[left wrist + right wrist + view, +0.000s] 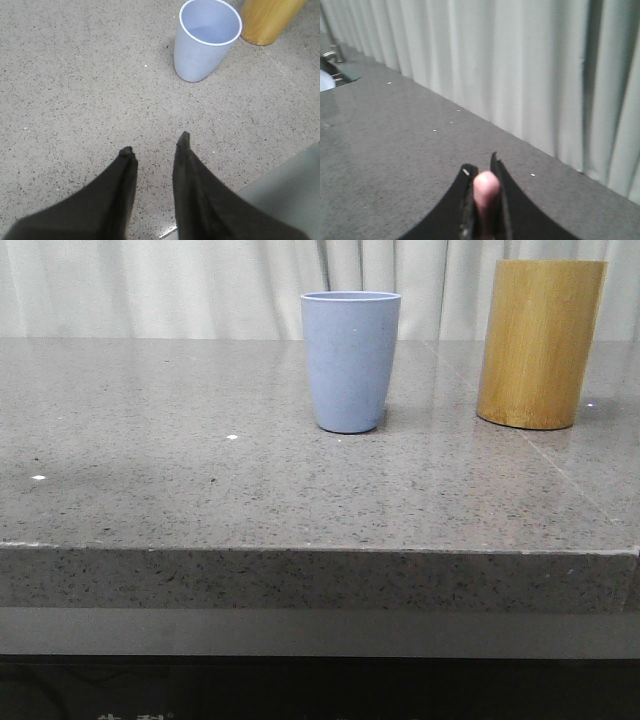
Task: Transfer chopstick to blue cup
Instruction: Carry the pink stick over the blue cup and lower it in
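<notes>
blue cup [350, 360] mouth unobstructed, bamboo holder [540, 343] near its right

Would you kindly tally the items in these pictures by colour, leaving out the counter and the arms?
Blue: 1, the blue cup
Yellow-brown: 1, the bamboo cylinder
Pale pink: 1, the chopstick end held in the right end effector
Total: 3
</notes>
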